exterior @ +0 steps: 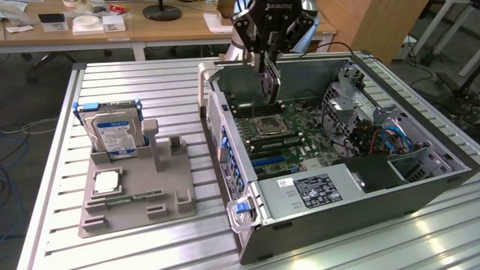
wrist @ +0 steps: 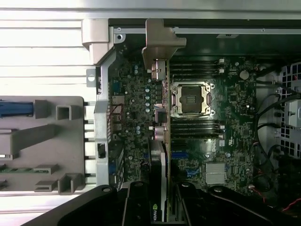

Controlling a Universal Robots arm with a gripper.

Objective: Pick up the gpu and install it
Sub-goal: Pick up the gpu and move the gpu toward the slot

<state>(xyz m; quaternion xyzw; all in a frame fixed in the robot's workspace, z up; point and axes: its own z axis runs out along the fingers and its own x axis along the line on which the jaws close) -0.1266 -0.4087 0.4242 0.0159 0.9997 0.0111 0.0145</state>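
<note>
The gpu (exterior: 268,79) hangs on edge, a thin card with a dark cooler face, held over the open computer case (exterior: 420,188). My gripper (exterior: 268,50) is shut on its upper part. In the wrist view the gpu (wrist: 159,141) appears edge-on, its silver end bracket (wrist: 160,40) near the case's rear wall. My gripper (wrist: 160,207) clamps it between the two black fingers (wrist: 136,202). The card hovers above the green motherboard (wrist: 235,141), beside the CPU socket (wrist: 192,99). Its lower edge does not touch the board.
A grey parts holder (exterior: 143,208) stands at the exterior view's left on the slatted aluminium table (exterior: 135,84). It carries a silver hard drive (exterior: 112,132) upright and a narrow green memory stick (exterior: 131,198). The drive cage and cables (exterior: 375,135) occupy the case's far side. A wooden desk (exterior: 150,25) is behind.
</note>
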